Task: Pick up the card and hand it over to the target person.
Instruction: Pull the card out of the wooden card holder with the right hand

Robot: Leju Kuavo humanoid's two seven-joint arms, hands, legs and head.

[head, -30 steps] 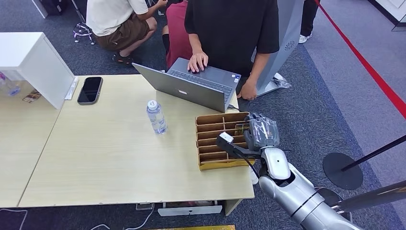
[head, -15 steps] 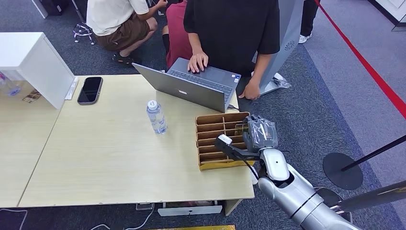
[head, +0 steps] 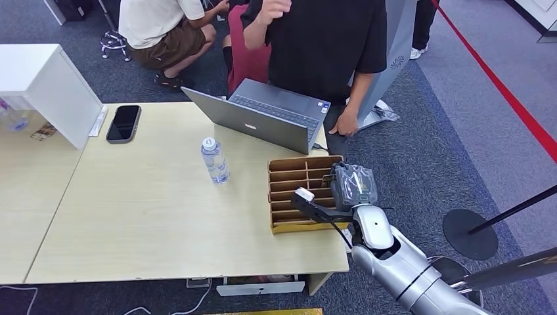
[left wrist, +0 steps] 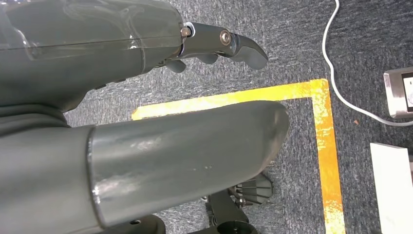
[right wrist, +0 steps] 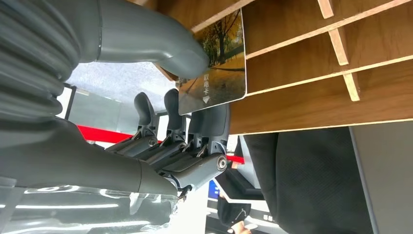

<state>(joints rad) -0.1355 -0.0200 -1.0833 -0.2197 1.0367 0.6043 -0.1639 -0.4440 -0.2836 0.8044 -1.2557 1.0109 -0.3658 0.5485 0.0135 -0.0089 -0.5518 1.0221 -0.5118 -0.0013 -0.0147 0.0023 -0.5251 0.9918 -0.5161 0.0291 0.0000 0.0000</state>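
Wooden organiser (head: 295,190) sits on the bench (head: 144,210); right hand (head: 353,186) pinches the card (right wrist: 219,58) above it, left hand (left wrist: 146,97) hangs released.

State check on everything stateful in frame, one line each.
card: pinched by the right robot hand, at the wooden divider tray
left robot hand: holds nothing, over the floor
laptop: lid open
water bottle: upright, capped
phone: flat, screen dark

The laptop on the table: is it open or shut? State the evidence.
Open. The laptop has its lid raised and its keyboard is visible, facing the person in black behind the table.
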